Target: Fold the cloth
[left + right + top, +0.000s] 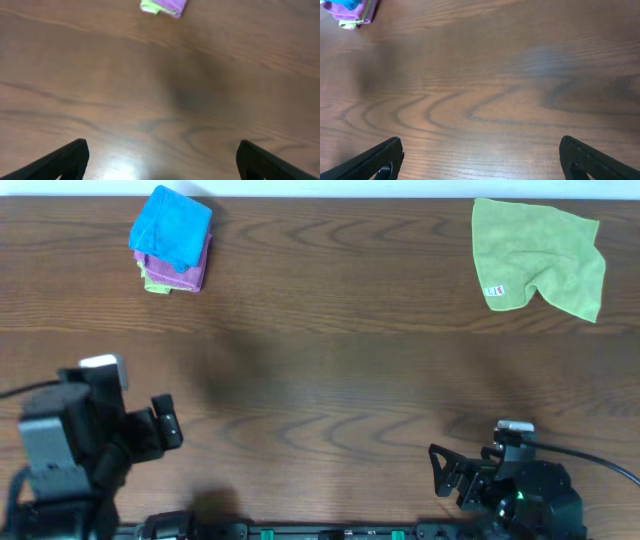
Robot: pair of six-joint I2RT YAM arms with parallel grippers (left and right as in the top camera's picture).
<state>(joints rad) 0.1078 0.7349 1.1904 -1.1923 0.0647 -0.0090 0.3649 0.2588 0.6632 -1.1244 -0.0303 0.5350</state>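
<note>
1. The cloth (172,227) lies folded atop a purple cloth (196,270), near the far edge of the table (330,360), on the left.
2. A green cloth (540,255) lies spread near the far right corner.
3. The left gripper (160,160), fingers spread, hangs near the front edge, well apart from the stack.
4. The right gripper (480,160), fingers spread, hangs near the front edge, well apart from both.
</note>
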